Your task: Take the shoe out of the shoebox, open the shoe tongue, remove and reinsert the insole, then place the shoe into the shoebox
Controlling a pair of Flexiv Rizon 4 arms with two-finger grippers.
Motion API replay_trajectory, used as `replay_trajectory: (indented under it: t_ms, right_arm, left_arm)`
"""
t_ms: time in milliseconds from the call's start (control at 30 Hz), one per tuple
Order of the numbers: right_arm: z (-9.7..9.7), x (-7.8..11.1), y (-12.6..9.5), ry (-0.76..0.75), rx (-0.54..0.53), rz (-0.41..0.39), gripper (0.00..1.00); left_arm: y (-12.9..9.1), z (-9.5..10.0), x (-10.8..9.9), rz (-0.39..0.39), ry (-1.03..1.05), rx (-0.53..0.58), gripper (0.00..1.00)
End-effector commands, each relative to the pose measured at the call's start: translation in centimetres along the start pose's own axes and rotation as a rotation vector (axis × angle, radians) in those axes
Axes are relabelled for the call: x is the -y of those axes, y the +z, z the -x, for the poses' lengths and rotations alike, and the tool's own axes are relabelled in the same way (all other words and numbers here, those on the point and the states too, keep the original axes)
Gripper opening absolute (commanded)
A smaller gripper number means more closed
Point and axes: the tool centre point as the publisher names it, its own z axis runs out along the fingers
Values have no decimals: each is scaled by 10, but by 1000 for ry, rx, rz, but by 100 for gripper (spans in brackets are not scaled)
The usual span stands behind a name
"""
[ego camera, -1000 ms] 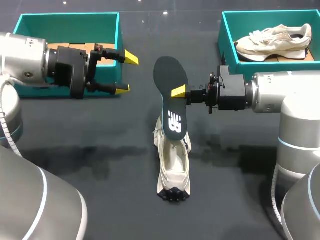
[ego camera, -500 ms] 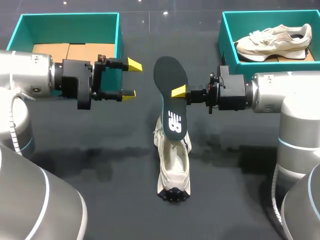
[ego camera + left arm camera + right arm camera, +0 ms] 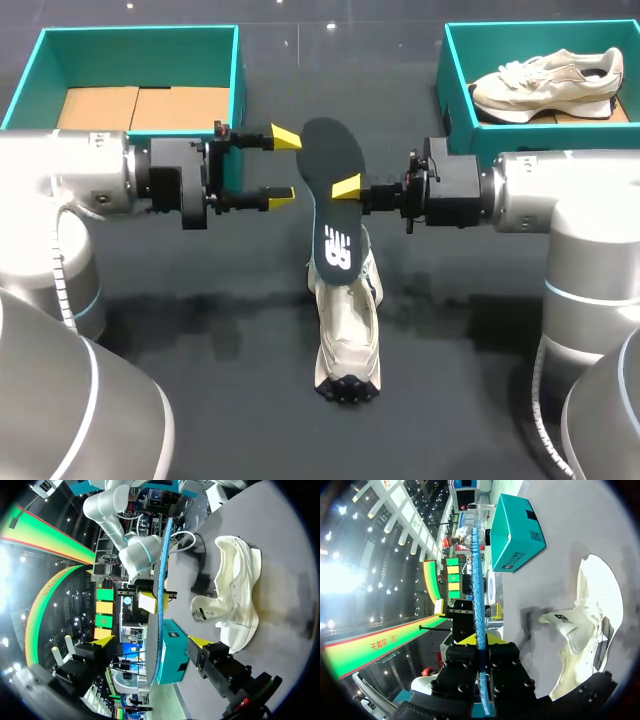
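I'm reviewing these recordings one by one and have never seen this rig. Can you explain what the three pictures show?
Two robot arms work at a dark table. The large picture looks down from a fixed camera above and behind the robot. Each round picture comes from a camera on one arm's wrist, looking out along its fingers. The right gripper pinches a dark insole, holding it over a white shoe that lies on the table. The left gripper is open, close beside the insole. At the table's far side are two teal boxes: the left box shows only cardboard inside, and the right box holds a second shoe.
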Motion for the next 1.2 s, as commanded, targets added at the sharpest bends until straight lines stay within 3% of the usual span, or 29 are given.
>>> replay_trajectory:
  t_ms: [33, 100, 200, 300, 600, 1200]
  right_arm:
    - [2, 4, 6, 2, -3, 11, 0]
    - [2, 5, 7, 5, -6, 13, 0]
    - [3, 6, 9, 6, -10, 12, 0]
    - [3, 6, 11, 6, -17, 9, 0]
    - [5, 5, 20, 7, -31, -8, 0]
    - [5, 4, 23, 3, -48, 9, 0]
  left_arm:
    - [10, -3, -1, -2, 3, 8, 83]
    - [11, -4, 0, -6, 4, 10, 69]
    - [14, -5, 1, -1, 10, 6, 67]
    - [16, -7, 2, 5, 26, -4, 50]
    - [20, -11, 2, 11, 43, 21, 47]
    - [31, -14, 3, 33, 63, 26, 24]
